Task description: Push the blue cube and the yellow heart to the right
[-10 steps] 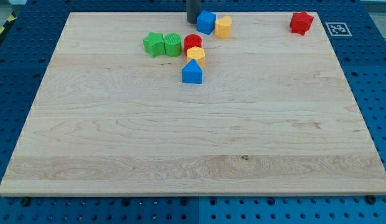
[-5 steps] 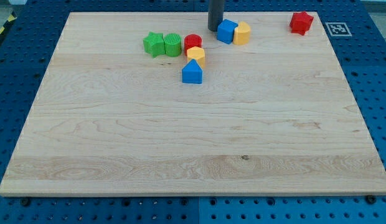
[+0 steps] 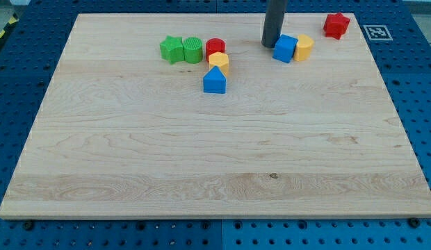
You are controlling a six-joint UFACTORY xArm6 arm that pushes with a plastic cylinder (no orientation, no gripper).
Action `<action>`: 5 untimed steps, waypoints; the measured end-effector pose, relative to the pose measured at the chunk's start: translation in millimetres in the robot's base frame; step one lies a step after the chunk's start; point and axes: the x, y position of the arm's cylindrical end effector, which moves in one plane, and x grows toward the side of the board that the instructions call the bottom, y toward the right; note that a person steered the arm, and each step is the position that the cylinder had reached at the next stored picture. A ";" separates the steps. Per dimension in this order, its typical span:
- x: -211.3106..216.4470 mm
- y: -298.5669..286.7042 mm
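Observation:
The blue cube point(image 3: 286, 48) sits near the view's top, right of centre, on the wooden board point(image 3: 201, 153). The yellow heart point(image 3: 304, 47) touches its right side. My tip point(image 3: 270, 44) stands just left of the blue cube, touching or nearly touching it. The dark rod rises from the tip out of the view's top.
A red star-like block point(image 3: 336, 24) lies at the top right, up and right of the yellow heart. Left of my tip are a green star point(image 3: 172, 49), a green cylinder point(image 3: 192, 49), a red cylinder point(image 3: 215, 47), a yellow block point(image 3: 218, 62) and a blue house-shaped block point(image 3: 214, 80).
My tip has moved right and slightly down the view. The blue cube and yellow heart slid right with it, closer to the red star. The other blocks have not moved.

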 end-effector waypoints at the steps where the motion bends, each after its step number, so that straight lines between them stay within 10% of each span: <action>1: 6.3 0.7; 5: -8.1 2.0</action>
